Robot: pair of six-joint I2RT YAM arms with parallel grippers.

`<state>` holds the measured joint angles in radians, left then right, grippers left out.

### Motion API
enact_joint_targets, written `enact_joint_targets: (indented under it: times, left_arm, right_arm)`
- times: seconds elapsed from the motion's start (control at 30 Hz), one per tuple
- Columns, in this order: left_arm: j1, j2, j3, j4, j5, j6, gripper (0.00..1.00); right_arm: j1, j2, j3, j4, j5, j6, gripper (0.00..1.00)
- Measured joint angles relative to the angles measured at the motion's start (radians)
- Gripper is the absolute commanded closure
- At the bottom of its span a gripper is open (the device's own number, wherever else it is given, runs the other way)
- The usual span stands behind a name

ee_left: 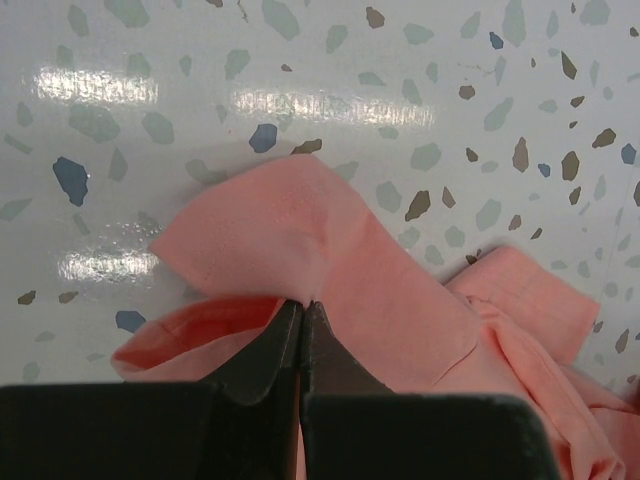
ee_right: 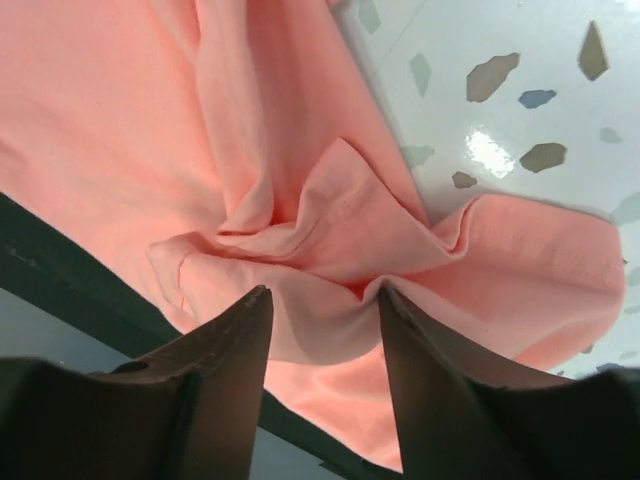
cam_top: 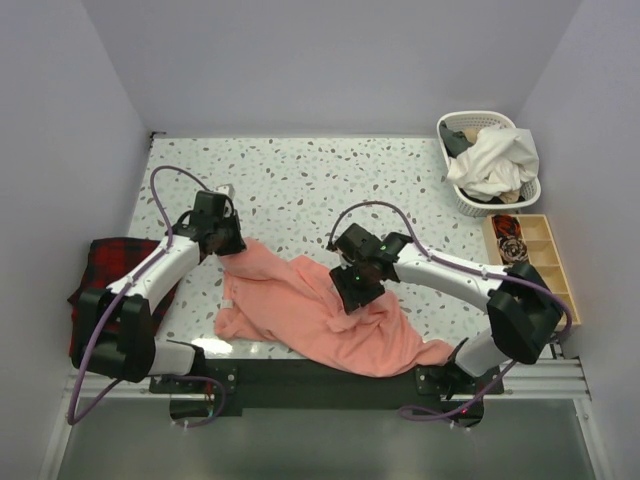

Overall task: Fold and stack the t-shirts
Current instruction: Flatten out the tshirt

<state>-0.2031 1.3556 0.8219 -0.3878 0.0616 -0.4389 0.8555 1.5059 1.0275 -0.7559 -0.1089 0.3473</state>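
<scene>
Salmon-pink t-shirt (cam_top: 290,300) is crumpled, unfolded and deeply creased at near centre of the table (cam_top: 330,180); its near-right hem droops over the near edge. Left gripper (ee_left: 302,305) is clamped on the far-left corner. Right gripper (ee_right: 322,292) has its fingers apart, straddling a puckered mid-shirt fold. Bare tabletop extends far; plaid cloth (cam_top: 105,262) is at the left edge and the basket (cam_top: 470,200) far right.

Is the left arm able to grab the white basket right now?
Probably not: the left gripper is shut on the pink t-shirt, and the basket sits in the far right corner, beyond the right arm.
</scene>
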Motion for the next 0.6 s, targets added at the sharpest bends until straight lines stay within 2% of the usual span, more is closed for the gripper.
enact_joint_targets:
  times: [0.1, 0.13, 0.17, 0.23, 0.27, 0.33, 0.4, 0.5, 0.53, 0.6]
  left_arm:
    - [0.0, 0.0, -0.002, 0.002, 0.002, 0.0, 1.0]
    - [0.0, 0.0, -0.002, 0.002, 0.003, 0.0, 1.0]
    - [0.0, 0.0, -0.002, 0.002, 0.003, 0.0, 1.0]
    - [0.0, 0.0, -0.003, 0.003, 0.003, 0.0, 1.0]
    - [0.0, 0.0, -0.003, 0.004, 0.003, 0.0, 1.0]
    - [0.0, 0.0, -0.004, 0.005, 0.004, 0.0, 1.0]
    - [0.0, 0.002, -0.005, 0.006, 0.006, 0.0, 1.0]
    - [0.0, 0.008, -0.009, 0.007, 0.011, 0.0, 1.0]
    - [0.0, 0.011, -0.01, 0.007, 0.013, 0.0, 1.0]
    - [0.0, 0.015, -0.011, 0.008, 0.015, 0.0, 1.0]
  right_arm:
    - [0.002, 0.015, -0.03, 0.013, -0.025, -0.002, 0.71]
    - [0.003, 0.003, -0.054, 0.013, -0.039, 0.0, 0.85]
    - [0.005, -0.013, -0.079, 0.006, -0.045, 0.001, 0.93]
    - [0.012, -0.055, -0.127, -0.01, -0.063, 0.005, 1.0]
    - [0.022, -0.083, -0.151, -0.024, -0.077, 0.014, 1.0]
    - [0.062, -0.144, -0.186, -0.05, -0.119, 0.038, 0.97]
    - [0.113, -0.19, -0.193, -0.062, -0.154, 0.066, 0.89]
    - [0.181, -0.263, -0.191, -0.069, -0.199, 0.106, 0.66]
    - [0.192, -0.288, -0.184, -0.08, -0.208, 0.116, 0.54]
    - [0.193, -0.309, -0.149, -0.114, -0.198, 0.128, 0.43]
